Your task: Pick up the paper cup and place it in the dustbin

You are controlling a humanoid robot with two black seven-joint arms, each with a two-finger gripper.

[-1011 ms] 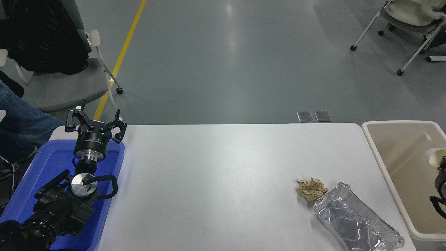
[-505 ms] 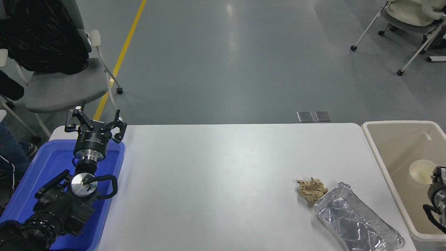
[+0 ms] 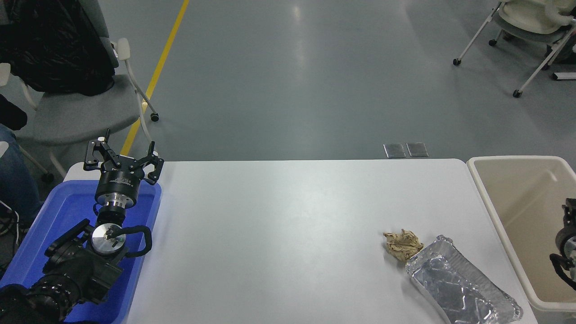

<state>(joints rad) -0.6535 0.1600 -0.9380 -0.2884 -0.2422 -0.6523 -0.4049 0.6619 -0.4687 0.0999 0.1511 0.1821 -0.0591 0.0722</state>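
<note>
Over the dustbin (image 3: 504,198) at the right edge of the white bench (image 3: 288,234), only a bit of the right end effector (image 3: 568,211) shows, and I cannot tell if it is open or closed. No paper cup can be seen anywhere, not even on the part of the dustbin's floor that shows. At the lower left, the left end effector (image 3: 122,158) hangs open over the blue tray (image 3: 63,211), and a crumpled brown paper wad (image 3: 402,244) lies touching a foil tray (image 3: 459,283) near the dustbin.
</note>
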